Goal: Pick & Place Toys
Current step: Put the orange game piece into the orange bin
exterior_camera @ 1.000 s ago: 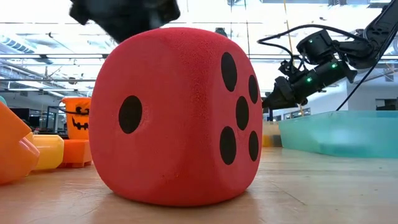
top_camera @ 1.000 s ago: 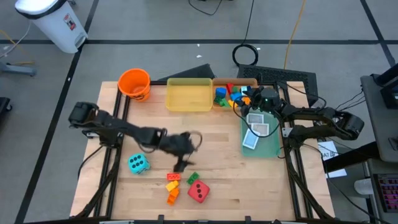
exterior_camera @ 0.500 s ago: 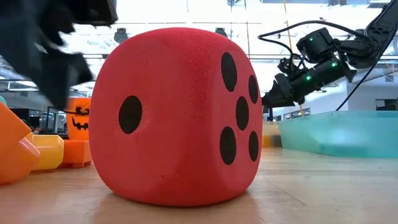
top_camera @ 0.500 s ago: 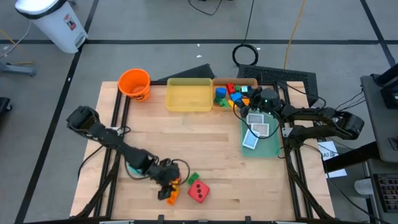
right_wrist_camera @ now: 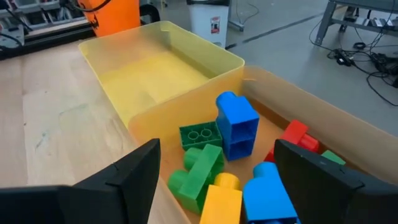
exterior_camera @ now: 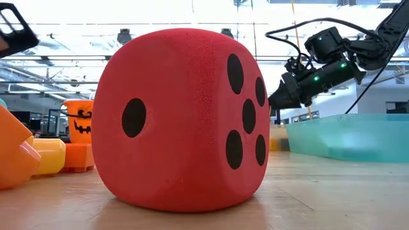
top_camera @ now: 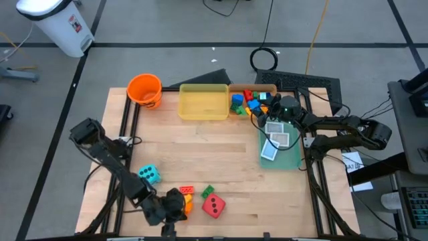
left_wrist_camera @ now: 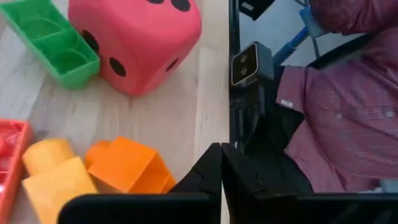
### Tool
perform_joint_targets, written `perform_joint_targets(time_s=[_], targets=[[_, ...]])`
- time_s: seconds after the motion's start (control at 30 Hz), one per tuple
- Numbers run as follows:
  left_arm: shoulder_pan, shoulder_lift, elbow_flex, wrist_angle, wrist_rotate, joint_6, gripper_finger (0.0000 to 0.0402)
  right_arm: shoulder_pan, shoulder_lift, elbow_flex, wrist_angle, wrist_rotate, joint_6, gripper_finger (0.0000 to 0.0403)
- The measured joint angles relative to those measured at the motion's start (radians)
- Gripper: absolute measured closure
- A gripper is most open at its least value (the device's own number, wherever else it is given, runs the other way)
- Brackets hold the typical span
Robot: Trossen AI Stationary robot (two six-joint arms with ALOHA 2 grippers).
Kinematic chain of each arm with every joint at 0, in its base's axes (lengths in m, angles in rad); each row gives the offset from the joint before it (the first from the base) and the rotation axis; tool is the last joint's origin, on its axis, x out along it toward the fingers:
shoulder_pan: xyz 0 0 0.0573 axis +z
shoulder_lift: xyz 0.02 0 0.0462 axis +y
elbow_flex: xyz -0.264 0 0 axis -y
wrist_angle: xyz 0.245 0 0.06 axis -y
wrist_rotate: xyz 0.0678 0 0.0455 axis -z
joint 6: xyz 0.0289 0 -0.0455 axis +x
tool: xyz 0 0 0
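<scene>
My left gripper hovers shut at the table's near edge, with nothing between its fingers. An orange brick and a yellow brick lie close beside it. A red brick, a green brick and the red die rest on the wood just beyond them. The cyan die sits to their left. My right gripper stands open above the orange tray, which holds several bricks.
A yellow tray and an orange bucket stand at the far edge. A green tray with white cards lies at the right. A person in a dark red shirt is beyond the near edge, by a small camera.
My left gripper has swung from the middle of the table toward the near edge and a little left, rolling as it went. It now sits low beside the orange and yellow bricks. The cyan die, covered by the arm half a second ago, shows again.
</scene>
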Motion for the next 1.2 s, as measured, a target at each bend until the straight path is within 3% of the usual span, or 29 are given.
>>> perform_joint_targets(time_s=[0.2, 0.43, 0.6, 0.77, 1.0, 1.1, 1.2], targets=[[-0.010, 0.097, -0.001, 0.050, 0.004, -0.049, 0.0392, 0.018, 0.000, 0.000, 0.015, -0.001, 0.001, 0.0122], [0.028, 0.147, 0.000, -0.071, -0.040, -0.113, 0.0388, 0.054, 0.000, 0.001, 0.042, -0.001, 0.001, 0.0122], [0.085, 0.149, 0.000, -0.203, -0.077, -0.057, 0.0398, 0.064, 0.000, 0.001, 0.052, 0.000, 0.001, 0.0122], [0.169, 0.149, -0.001, -0.296, -0.141, 0.031, 0.0381, 0.063, 0.000, 0.001, 0.053, 0.000, 0.001, 0.0122], [0.250, 0.050, 0.000, -0.334, -0.094, 0.210, 0.0390, 0.063, 0.000, 0.001, 0.049, -0.001, 0.001, 0.0122], [0.271, -0.016, 0.000, -0.403, -0.069, 0.205, 0.0397, 0.063, 0.000, 0.001, 0.049, -0.001, 0.001, 0.0122], [0.280, -0.056, 0.000, -0.466, -0.056, 0.147, 0.0377, 0.063, 0.000, 0.001, 0.048, -0.001, 0.000, 0.0122]])
